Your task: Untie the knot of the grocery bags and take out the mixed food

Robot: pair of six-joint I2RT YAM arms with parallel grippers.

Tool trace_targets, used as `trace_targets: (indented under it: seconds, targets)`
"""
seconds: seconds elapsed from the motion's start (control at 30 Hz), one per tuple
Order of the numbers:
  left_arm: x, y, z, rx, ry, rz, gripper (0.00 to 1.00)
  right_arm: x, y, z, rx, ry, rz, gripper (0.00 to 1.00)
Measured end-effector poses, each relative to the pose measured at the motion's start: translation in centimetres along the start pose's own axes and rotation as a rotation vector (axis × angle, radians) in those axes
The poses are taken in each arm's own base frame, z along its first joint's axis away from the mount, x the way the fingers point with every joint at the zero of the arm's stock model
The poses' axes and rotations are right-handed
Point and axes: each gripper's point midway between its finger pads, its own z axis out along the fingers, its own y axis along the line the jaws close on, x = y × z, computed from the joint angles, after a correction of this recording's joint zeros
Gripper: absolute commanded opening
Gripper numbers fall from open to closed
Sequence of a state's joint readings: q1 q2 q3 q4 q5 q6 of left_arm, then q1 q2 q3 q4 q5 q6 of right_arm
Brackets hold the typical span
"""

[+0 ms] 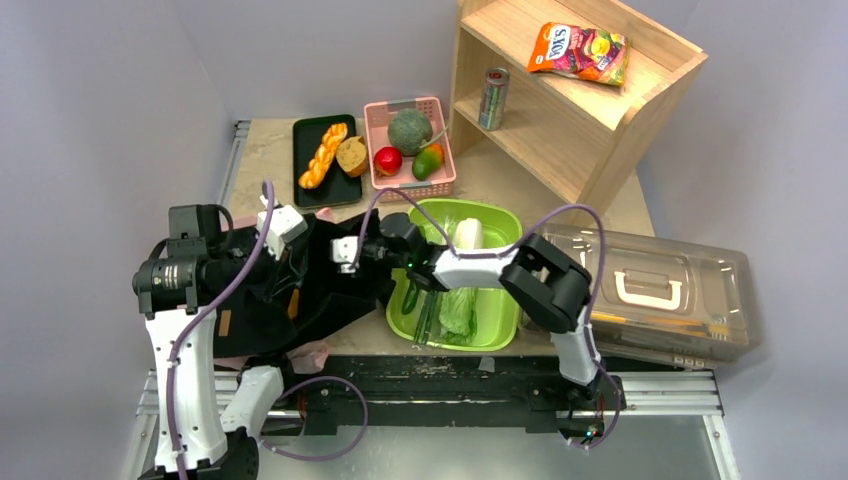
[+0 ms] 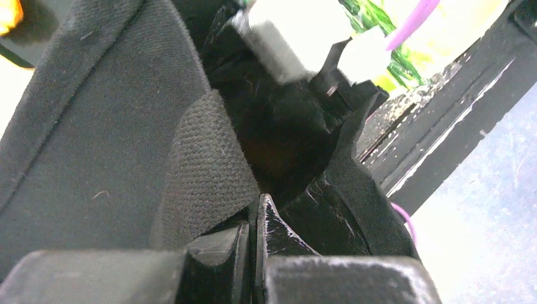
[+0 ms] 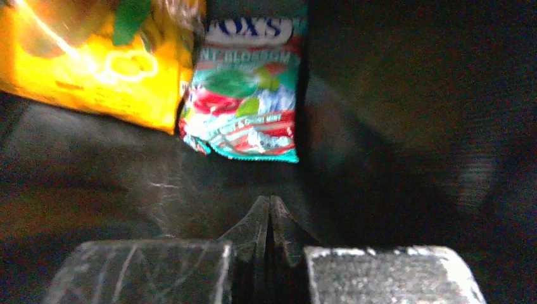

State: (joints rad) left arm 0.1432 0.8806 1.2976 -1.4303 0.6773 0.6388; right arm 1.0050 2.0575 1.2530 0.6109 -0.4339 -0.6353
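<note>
A good share of the food is already out on the table (image 1: 500,185). There is braided bread (image 1: 325,155) and a round loaf (image 1: 352,155) on the black tray (image 1: 340,190). A dark green fruit (image 1: 410,130), a red one (image 1: 388,160) and an orange-green one (image 1: 428,162) sit in the pink basket (image 1: 410,190). The cabbage (image 1: 465,240) lies with some green stalks (image 1: 412,295) in the green tub (image 1: 455,343).

Of the pink bag (image 1: 305,355) only crumpled scraps show, poking out from under the black cloth bag (image 1: 300,300) at its back edge and near the table's front edge. Its knot is nowhere in view, so there is no telling whether it is undone.

The action is all at the cloth bag. The left arm (image 1: 190,350) has its jaws pinched tight on a fold of the bag's rim, holding the mouth up. The right arm (image 1: 480,268) reaches inside, jaws pressed together with nothing between them. Just ahead of them lie a yellow packet (image 3: 95,63) and a teal-and-red sweet packet (image 3: 244,88). By the look of it, those two are what is left to bring out, and neither is gripped yet.
</note>
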Motion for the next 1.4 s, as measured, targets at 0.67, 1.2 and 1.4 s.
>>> trace_targets:
  seconds: [0.67,1.2,1.4]
  targets:
    - [-1.2,-2.8,-1.4,0.119,-0.043,0.100,0.00,-1.1,5.7,5.3,-0.234,0.041,-0.091,0.99]
    - [-2.6,-4.5,-1.8,0.200,-0.068,0.090,0.00,1.9,6.5,4.7,-0.204,0.099,-0.118,0.99]
    - [-2.4,-5.0,-1.3,0.228,-0.023,0.130,0.00,2.8,5.5,7.8,-0.253,0.158,-0.137,0.99]
